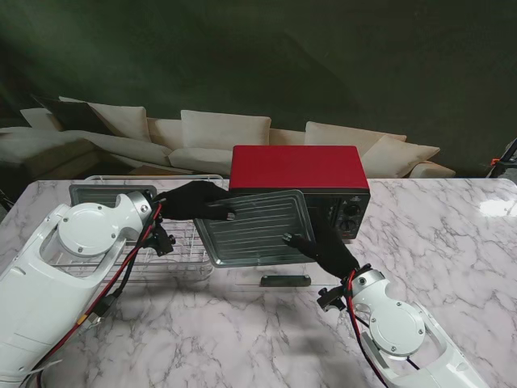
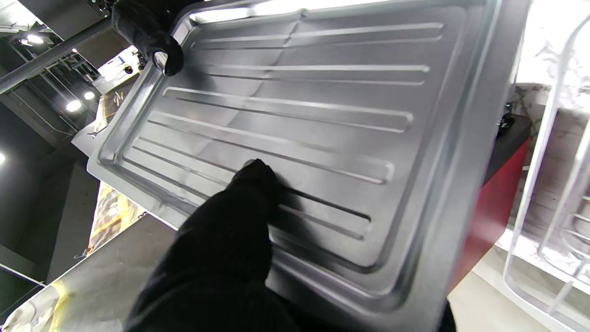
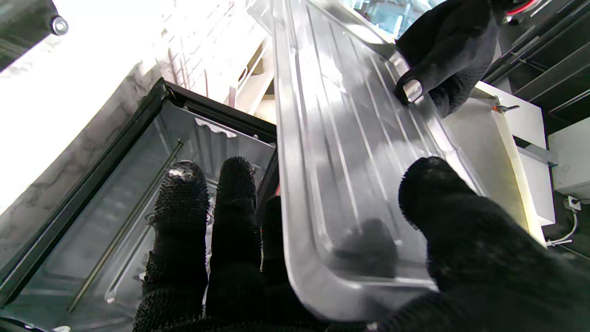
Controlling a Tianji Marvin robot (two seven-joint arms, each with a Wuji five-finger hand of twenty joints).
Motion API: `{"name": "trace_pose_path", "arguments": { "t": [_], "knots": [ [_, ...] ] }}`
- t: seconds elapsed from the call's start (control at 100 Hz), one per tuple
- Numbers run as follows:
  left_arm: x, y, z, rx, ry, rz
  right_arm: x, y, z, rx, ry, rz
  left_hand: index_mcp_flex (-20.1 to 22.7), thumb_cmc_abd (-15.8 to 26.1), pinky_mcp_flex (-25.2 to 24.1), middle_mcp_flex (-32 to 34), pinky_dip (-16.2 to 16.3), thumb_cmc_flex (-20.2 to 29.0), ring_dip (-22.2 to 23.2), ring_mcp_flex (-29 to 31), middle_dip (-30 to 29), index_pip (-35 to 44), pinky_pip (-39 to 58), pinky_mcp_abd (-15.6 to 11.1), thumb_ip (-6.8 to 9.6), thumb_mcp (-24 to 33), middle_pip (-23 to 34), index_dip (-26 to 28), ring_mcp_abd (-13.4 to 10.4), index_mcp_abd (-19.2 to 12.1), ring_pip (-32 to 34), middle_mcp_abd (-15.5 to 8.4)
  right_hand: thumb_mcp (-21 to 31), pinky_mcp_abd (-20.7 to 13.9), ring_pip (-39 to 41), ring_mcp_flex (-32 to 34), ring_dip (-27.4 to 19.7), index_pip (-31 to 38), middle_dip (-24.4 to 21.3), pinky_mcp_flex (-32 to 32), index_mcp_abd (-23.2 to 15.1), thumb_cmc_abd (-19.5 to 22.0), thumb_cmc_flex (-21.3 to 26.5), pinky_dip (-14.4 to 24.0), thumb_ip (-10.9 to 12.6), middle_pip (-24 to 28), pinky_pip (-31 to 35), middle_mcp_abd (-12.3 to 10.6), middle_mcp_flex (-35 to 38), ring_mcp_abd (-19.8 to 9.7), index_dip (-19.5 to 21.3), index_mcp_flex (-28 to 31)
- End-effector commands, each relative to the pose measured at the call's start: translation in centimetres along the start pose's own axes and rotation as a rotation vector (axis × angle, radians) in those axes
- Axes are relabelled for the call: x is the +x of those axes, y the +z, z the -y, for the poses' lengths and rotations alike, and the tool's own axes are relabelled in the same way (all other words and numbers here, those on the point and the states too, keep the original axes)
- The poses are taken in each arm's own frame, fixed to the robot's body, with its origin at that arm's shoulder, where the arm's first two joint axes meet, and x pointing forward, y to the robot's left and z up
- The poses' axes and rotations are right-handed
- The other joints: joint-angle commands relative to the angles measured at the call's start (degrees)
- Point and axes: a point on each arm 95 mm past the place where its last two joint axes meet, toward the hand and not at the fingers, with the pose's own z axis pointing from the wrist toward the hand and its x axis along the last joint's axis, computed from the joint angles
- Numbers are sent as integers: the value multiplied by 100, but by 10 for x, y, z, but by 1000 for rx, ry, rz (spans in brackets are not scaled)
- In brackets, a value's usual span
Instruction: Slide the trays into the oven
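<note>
From the stand, the ribbed tray point(image 1: 257, 228) hangs tilted before the red oven point(image 1: 296, 179), hiding its mouth; left robot hand point(image 1: 196, 200) and right robot hand point(image 1: 325, 250) each grip an edge. The left wrist view shows a thumb point(image 2: 256, 180) pressing the tray's ribs. In the right wrist view, the oven's open mouth lies behind the fingers point(image 3: 182, 207).

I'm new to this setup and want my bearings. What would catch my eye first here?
The red oven at the far middle of the marble table. In front of it, a ribbed metal tray is held tilted above the open door, gripped by the black-gloved left hand and right hand. A white wire rack lies to the left.
</note>
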Motion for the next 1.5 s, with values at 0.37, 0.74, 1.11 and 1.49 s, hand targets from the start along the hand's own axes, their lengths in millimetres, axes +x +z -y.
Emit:
{"name": "trace_pose_path", "arguments": {
  "t": [0.37, 0.74, 1.11, 1.49],
  "knots": [
    [4, 10, 1, -21, -19, 4, -5, 2, 12, 21, 96, 52, 413, 318, 10, 50, 2, 429, 34, 12, 18, 487, 119, -186, 142, 482, 1, 282, 244, -360, 164, 12, -245, 66, 1401, 1932, 595, 1534, 711, 1970, -198, 361, 1909, 615, -429, 837, 1227, 5, 1942, 166, -467, 1225],
    [4, 17, -5, -60, -14, 9, -4, 0, 17, -35, 209, 81, 267, 387, -64, -39, -2, 488, 23, -53, -24, 336, 73, -224, 147, 283, -23, 183, 181, -338, 123, 27, 1249, 605, 2021, 3416, 915, 2453, 1095, 3209, -845, -301, 2321, 991, -709, 954, 1953, 80, 3626, 245, -219, 2635],
    [11, 19, -6, -9, -36, -39, 0, -7, 17, -82, 372, 147, -1034, 662, -1218, -1629, -79, -232, -354, -1322, -1140, -1120, -856, -142, 508, -1641, -464, -308, 273, -181, -703, 176, 1605, 665, 2656, 3658, 1174, 2585, 1695, 3616, -1309, -372, 2294, 1105, -737, 1230, 2272, 27, 3875, 89, 759, 3029],
    [22, 6, 13, 110, -50, -92, 3, -16, 13, -114, 468, 177, -1983, 802, -2646, -3799, -542, -1684, -1246, -3126, -1827, -2138, -3529, 907, 310, -1942, -1344, -1024, 223, -85, -1920, 213, 1625, 644, 2930, 3671, 1223, 2612, 1740, 3695, -1296, -382, 2292, 1184, -747, 1306, 2460, 68, 3961, 43, 897, 3057]
  ]
}}
